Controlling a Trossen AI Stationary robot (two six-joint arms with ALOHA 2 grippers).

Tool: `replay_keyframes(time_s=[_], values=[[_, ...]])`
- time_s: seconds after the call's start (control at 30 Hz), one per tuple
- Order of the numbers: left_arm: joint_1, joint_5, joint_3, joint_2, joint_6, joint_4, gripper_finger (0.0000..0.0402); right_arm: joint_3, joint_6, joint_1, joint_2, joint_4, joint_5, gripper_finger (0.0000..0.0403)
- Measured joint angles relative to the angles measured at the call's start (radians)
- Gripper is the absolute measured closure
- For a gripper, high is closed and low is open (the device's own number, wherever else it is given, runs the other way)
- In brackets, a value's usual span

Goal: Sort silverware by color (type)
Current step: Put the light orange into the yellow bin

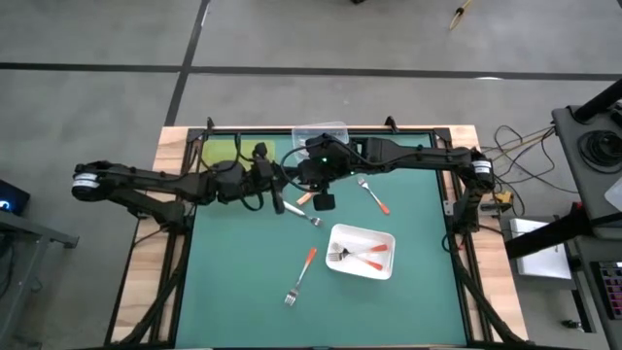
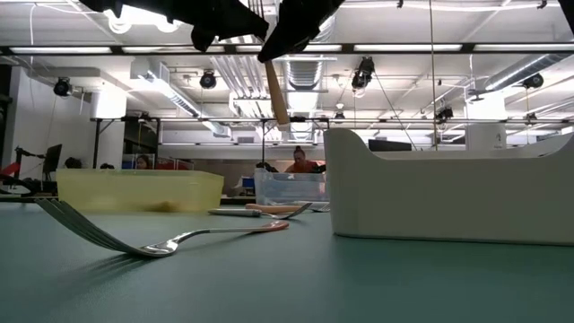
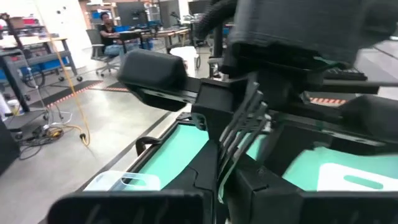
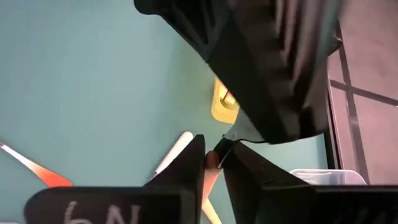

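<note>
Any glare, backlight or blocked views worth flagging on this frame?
Low view: ceiling lights backlight the arms into silhouettes; the lifted fork has its handle lit. Left wrist view: the fork's tines and the right arm crowd the middle. Right wrist view: the left arm hides much of the mat.

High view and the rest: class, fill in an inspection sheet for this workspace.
Surface: green mat.
Job's things: red-handled forks in white tray; loose forks on mat; raised fork in the air.
Other sorting containers: clear tub, yellow tray.
Claws: left claw shut on raised fork; right claw beside it.
Cables: bundle off table's right.
Surroundings: person seated behind.
</note>
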Motion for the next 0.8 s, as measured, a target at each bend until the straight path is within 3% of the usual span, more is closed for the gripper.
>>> replay_keyframes(time_s=[0.27,0.37,0.57,0.8], values=[[-0.003,-0.053,0.0,0.0,-0.015,0.01,0.0401,0.0,0.032,0.001,0.0,0.0,0.006,0.0284],[-0.005,-0.143,0.0,-0.004,-0.014,0.007,0.0401,0.0,0.054,0.001,-0.003,0.0,0.109,0.027],[-0.005,-0.341,0.0,-0.032,-0.022,-0.023,0.0401,-0.001,0.1,-0.004,-0.021,0.001,0.345,0.026],[-0.003,-0.408,0.0,-0.07,-0.03,0.001,0.0401,-0.01,0.17,-0.01,-0.022,0.174,0.359,0.0264]])
